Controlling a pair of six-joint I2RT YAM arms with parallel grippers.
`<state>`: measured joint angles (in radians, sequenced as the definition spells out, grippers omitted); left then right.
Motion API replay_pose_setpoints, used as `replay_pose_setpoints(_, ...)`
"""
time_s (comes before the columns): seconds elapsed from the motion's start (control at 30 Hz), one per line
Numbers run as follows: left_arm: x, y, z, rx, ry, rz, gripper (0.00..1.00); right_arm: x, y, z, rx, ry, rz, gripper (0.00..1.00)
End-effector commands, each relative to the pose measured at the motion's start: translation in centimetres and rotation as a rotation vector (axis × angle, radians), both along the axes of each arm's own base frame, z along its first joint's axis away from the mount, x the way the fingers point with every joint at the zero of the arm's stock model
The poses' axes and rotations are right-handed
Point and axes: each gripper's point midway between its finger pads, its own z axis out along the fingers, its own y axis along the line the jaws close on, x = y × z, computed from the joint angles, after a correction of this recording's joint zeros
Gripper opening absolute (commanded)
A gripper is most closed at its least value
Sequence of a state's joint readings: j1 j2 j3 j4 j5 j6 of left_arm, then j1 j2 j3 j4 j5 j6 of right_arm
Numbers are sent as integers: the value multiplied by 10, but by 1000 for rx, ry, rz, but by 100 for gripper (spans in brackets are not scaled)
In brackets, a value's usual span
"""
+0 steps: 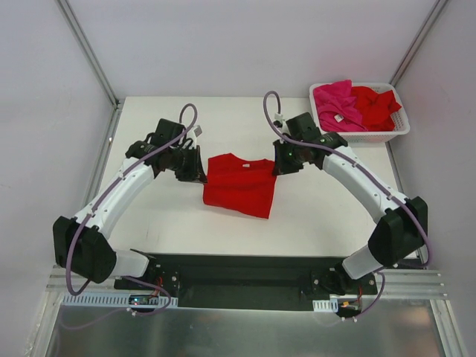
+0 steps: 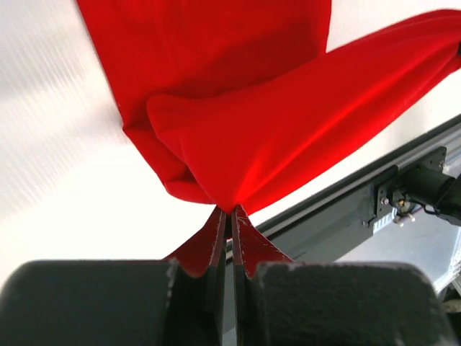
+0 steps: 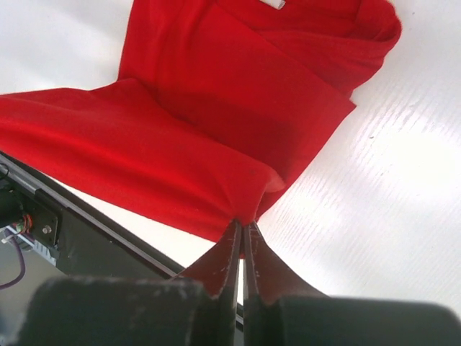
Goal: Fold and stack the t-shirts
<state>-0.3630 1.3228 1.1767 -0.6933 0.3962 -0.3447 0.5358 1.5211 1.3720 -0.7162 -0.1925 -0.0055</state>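
- Black base plate (image 1: 245,271) runs along the near edge of the counter (image 1: 320,216); both arms are bolted to it.
- Left arm (image 1: 123,190) reaches forward and inward. Right arm (image 1: 357,175) mirrors it from the other side.
- Left jaws: closed, pinching a gathered fold at the left edge of the red shirt (image 1: 239,184). In the left wrist view the cloth (image 2: 238,108) fans out from the tips and hangs slightly slack just beyond them.
- Right jaws: closed, pinching the right edge of the same shirt. In the right wrist view the cloth (image 3: 216,130) spreads away from the tips, with creases running into the pinch point.
- The red shirt is held up directly between the two sets of jaws, collar on the far side. It is partly doubled over, and its near edge slants.
- White slotted basket (image 1: 394,134) sits beyond and to the right of the right jaws, well apart from them.
- Inside the basket are a crumpled pink shirt (image 1: 336,104) with a small white label on the left and a second red shirt (image 1: 375,104) on the right, touching each other.
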Motion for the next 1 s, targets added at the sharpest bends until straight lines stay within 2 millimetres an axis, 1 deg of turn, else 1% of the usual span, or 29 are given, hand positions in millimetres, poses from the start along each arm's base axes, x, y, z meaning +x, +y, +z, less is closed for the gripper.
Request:
replay_pose_setpoints(0.0,27,9,10,50,-74,-15,0,25,-5,10,-7,-54,-14,1)
replay_pose_setpoints(0.03,31,7,6,53,-59,-21,0,27,-5,9,-7,-51,-14,1)
replay_pose_setpoints(0.1,39,5,9,43,-65,-26,0,34,-6,3,-17,-40,-20,1)
replay_pose_setpoints(0.13,42,3,5,45,-50,-30,0,36,-6,2,-18,-38,-21,1)
replay_pose_setpoints(0.2,49,0,7,38,-62,-41,0,41,-8,-1,-23,-29,-31,1)
replay_pose_setpoints(0.23,52,-2,3,36,-53,-51,0,44,-10,-5,-30,-20,-36,1)
replay_pose_setpoints(0.27,57,-5,7,25,-63,-60,0,45,-11,-6,-34,-21,-37,1)
replay_pose_setpoints(0.33,63,-8,2,27,-57,-76,0,49,-15,-9,-49,-20,-51,2)
replay_pose_setpoints(0.4,70,-12,5,13,-66,-97,0,51,-18,-12,-55,-17,-56,1)
replay_pose_setpoints(0.43,74,-14,0,12,-55,-103,0,52,-20,-14,-58,-11,-62,1)
replay_pose_setpoints(0.47,76,-18,5,-11,-58,-118,0,53,-21,-16,-61,-7,-67,1)
replay_pose_setpoints(0.5,80,-20,0,-13,-50,-126,0,54,-22,-17,-60,-5,-67,1)
replay_pose_setpoints(0.57,85,-24,4,-29,-55,-134,0,58,-24,-21,-67,1,-73,1)
replay_pose_setpoints(0.63,88,-27,0,-36,-48,-145,0,63,-26,-22,-65,3,-80,1)
replay_pose_setpoints(0.77,93,-32,3,-53,-51,-159,0,72,-26,-24,-59,13,-86,1)
replay_pose_setpoints(0.87,95,-35,6,-70,-56,-172,0,76,-25,-31,-57,35,-87,1)
replay_pose_setpoints(0.97,97,-35,4,-62,-54,-169,0,80,-20,-37,-48,51,-76,1)
